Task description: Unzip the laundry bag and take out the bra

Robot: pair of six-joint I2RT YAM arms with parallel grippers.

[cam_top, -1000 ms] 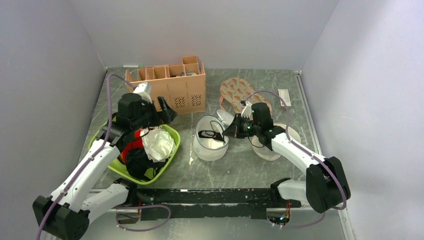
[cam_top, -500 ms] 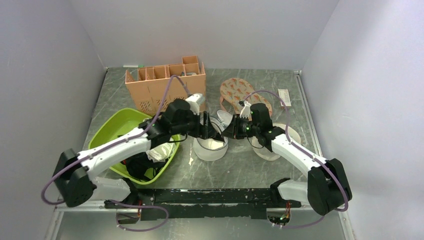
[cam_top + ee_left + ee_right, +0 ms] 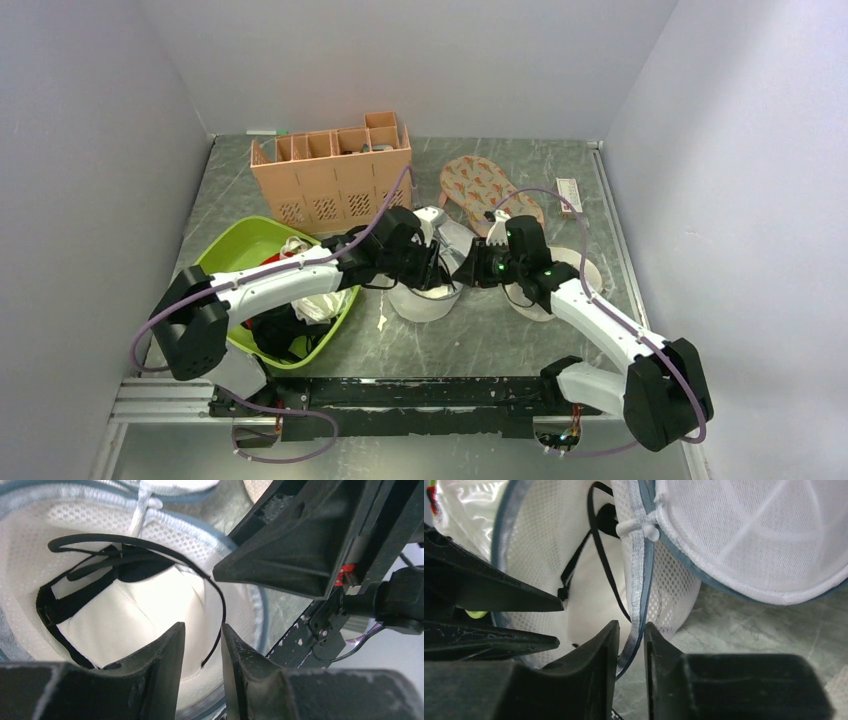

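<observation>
The white mesh laundry bag (image 3: 420, 302) stands open mid-table, its lid (image 3: 440, 222) flipped up behind. Inside lies the bra (image 3: 135, 605), white cups with thin black straps; the top view hides it under my left gripper (image 3: 436, 268). That gripper (image 3: 202, 626) reaches into the bag mouth, its jaws narrowly open, with a loose black strap end (image 3: 214, 645) between them. My right gripper (image 3: 470, 268) is at the bag's right side. Its jaws (image 3: 631, 624) stand slightly apart around the zipped rim band (image 3: 636, 595), and the lid (image 3: 749, 540) hangs beside them.
A green basin (image 3: 232, 252) of clothes sits left of the bag. An orange slatted crate (image 3: 335, 180) stands behind it. A patterned slipper (image 3: 480, 185) lies at the back right. Another white mesh bag (image 3: 575, 272) sits under my right arm.
My left arm swung from over the green basin to the laundry bag, and its jaws narrowed from wide open. My right gripper's jaws eased slightly apart at the rim.
</observation>
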